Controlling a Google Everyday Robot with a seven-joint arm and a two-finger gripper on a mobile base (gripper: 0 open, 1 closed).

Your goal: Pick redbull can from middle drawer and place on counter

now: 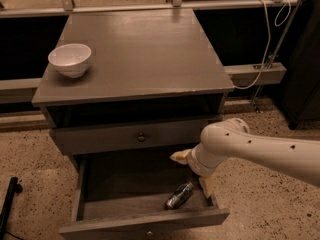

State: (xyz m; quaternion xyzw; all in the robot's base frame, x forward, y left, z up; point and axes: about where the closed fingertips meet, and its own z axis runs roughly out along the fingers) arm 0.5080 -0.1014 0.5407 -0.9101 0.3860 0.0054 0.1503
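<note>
Hand (194, 171) beside shiny redbull can (179, 195) (lying flat).

Dim warm overhead light, hand (191, 174) over the shadowed middle drawer (125, 184).

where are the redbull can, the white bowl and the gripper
redbull can (179, 195): camera view, middle of its side
white bowl (70, 60): camera view, outer wall
gripper (190, 175): camera view, midway between its fingertips, down in the middle drawer (120, 184)
</note>
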